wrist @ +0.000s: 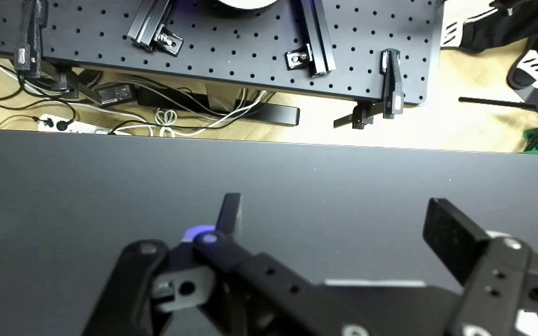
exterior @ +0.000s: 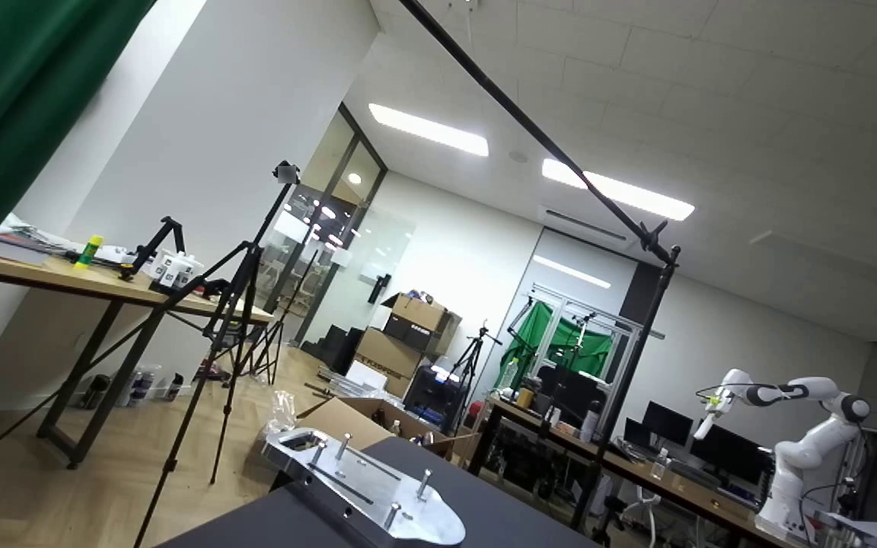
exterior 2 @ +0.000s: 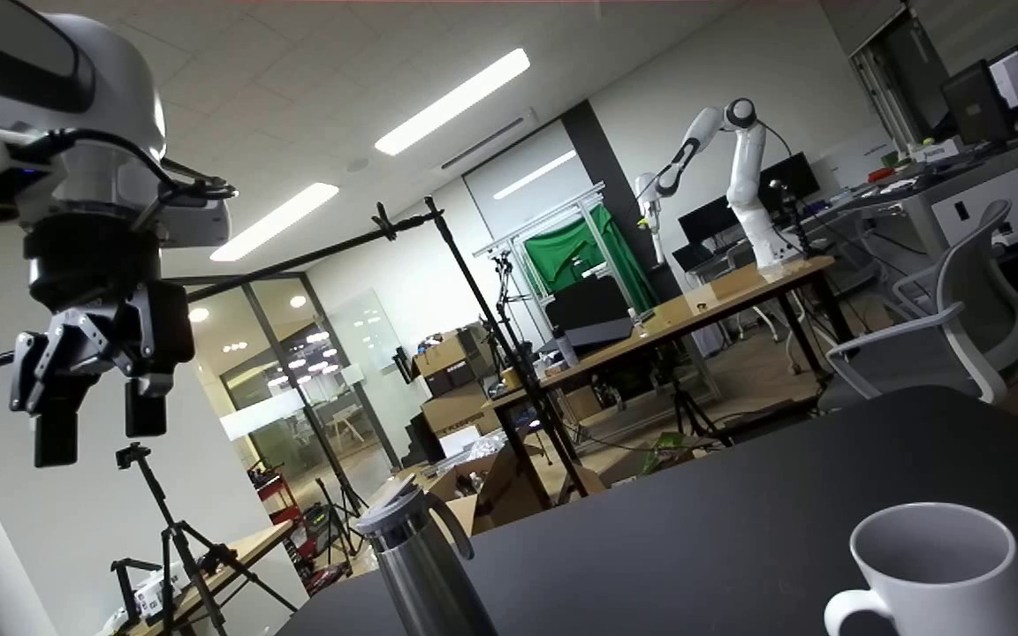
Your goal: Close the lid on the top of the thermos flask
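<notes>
A steel thermos flask (exterior 2: 434, 574) with a black handle stands on the dark table in an exterior view. Its grey lid (exterior 2: 392, 512) is on top, with a thin flap (exterior 2: 401, 488) that looks raised at an angle. My gripper (exterior 2: 101, 426) hangs above and to the left of the flask in that view, apart from it. In the wrist view the gripper (wrist: 332, 205) has its fingers wide apart, with only table between the tips. Pale bits show behind the right finger, too covered to identify. Neither flask nor gripper shows in the remaining exterior view.
A white mug (exterior 2: 938, 565) stands on the dark table (exterior 2: 677, 539). In the wrist view a black perforated board (wrist: 231, 56) with clamps lies beyond the table edge, and a person's shoes (wrist: 526, 60) show on the floor. A metal mounting plate (exterior: 366, 487) shows in an exterior view.
</notes>
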Robot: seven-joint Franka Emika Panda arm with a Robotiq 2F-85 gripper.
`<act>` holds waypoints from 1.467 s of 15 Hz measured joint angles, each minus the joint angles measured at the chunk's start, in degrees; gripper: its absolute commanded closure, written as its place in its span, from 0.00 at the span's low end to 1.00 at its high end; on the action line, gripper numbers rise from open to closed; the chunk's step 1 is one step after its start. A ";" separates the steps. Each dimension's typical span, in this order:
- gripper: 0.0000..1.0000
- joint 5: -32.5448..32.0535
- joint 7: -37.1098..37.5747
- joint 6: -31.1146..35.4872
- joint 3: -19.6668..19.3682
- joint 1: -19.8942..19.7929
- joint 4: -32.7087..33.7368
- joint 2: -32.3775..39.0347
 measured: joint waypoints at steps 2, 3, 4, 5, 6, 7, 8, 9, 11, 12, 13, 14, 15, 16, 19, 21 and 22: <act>0.00 0.00 0.00 0.00 0.00 0.00 0.00 0.00; 0.00 0.00 0.00 0.00 0.00 0.00 0.00 0.00; 0.00 0.00 -0.04 0.00 0.03 -0.02 -0.02 0.01; 0.25 -0.09 -0.04 0.66 0.13 -0.13 -0.09 0.05; 0.25 -0.11 -0.03 2.10 0.19 -0.36 -0.11 0.23; 0.31 -0.11 -0.04 3.85 0.19 -0.71 -0.05 0.66; 0.40 -0.24 -0.03 6.07 0.17 -1.16 0.15 1.38; 0.47 -0.43 -0.04 8.43 0.14 -1.67 0.50 2.28; 0.61 -0.96 -0.03 13.60 0.13 -2.59 1.62 4.57; 0.67 -1.12 -0.03 16.26 0.13 -2.91 2.34 5.88; 0.75 -1.51 0.02 18.86 0.15 -3.11 3.19 7.30; 0.81 -2.13 0.12 21.48 0.21 -3.20 4.14 8.91; 0.88 -2.89 0.30 23.82 0.34 -3.26 5.13 10.55; 0.95 -3.98 0.74 26.02 0.58 -3.26 6.22 12.40; 1.00 -8.64 3.86 30.65 1.97 -3.27 9.72 18.19; 1.00 -12.12 7.05 32.07 3.18 -3.24 12.37 22.17; 1.00 -13.55 8.50 32.45 3.69 -3.20 13.71 24.02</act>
